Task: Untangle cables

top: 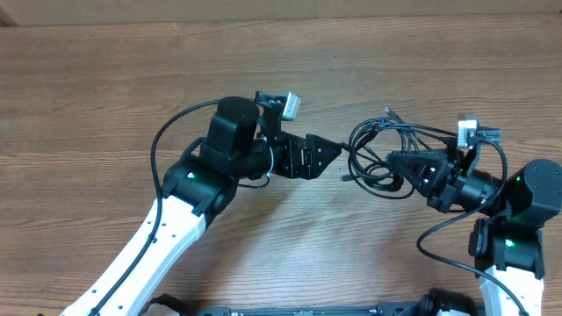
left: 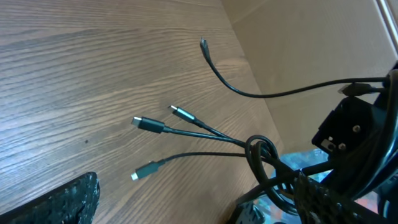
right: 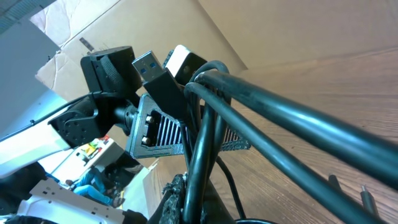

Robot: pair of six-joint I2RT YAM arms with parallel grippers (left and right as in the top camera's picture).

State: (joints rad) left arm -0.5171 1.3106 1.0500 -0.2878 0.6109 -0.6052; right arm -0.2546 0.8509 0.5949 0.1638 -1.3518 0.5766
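While the right hand (top: 392, 160) is pinched shut on the cables (left: 236, 143), its jaws together around a looped bundle of thin black cords, the left hand (top: 335, 150) hangs just beside the bundle, fingers spread wide with nothing between them. Between the two hands the cords loop and cross. Four small plugs (left: 149, 124) fan out from the bundle over the wooden surface (top: 132, 70). A blue-tongued USB plug (right: 152, 68) juts up close to the right wrist camera.
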